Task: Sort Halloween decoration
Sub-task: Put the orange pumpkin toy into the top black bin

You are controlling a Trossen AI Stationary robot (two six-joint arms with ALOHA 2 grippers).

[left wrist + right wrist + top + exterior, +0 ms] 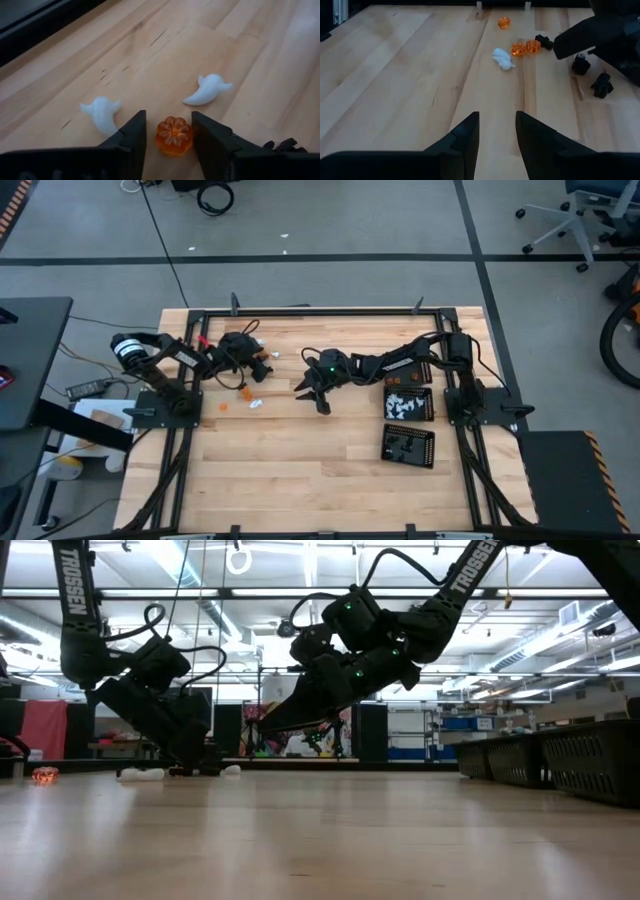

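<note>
Pale wooden plank tabletop (300, 470) inside a black frame, grey floor around it, a bright workshop beyond.

Step in hand: pick of one small translucent orange pumpkin-shaped piece (173, 135). Your left gripper (169, 137) is down at the table near 9 o'clock of the tabletop, its two dark fingers (132, 137) straddling the pumpkin with a slight gap showing on the left side only; the jaws are parted, not yet pinching. Two small white ghost-shaped pieces lie close by: one (102, 114) just beside the gripper's finger, the other (207, 89) a little farther off. More loose orange and white bits (243, 394) sit on the wood around that arm, and small black figurines (601, 85) lie near them.

Your right gripper (310, 392) hangs above the table centre, fingers (462, 137) parted, nothing between them. Three black square perforated trays (408, 445) stand toward 3 o'clock; one holds white pieces, one dark pieces.

Next move, as a judgement: close squarely on the pumpkin so it does not squirt out sideways, avoid nudging the near ghost, lift, then carry toward the trays at 3 o'clock.
</note>
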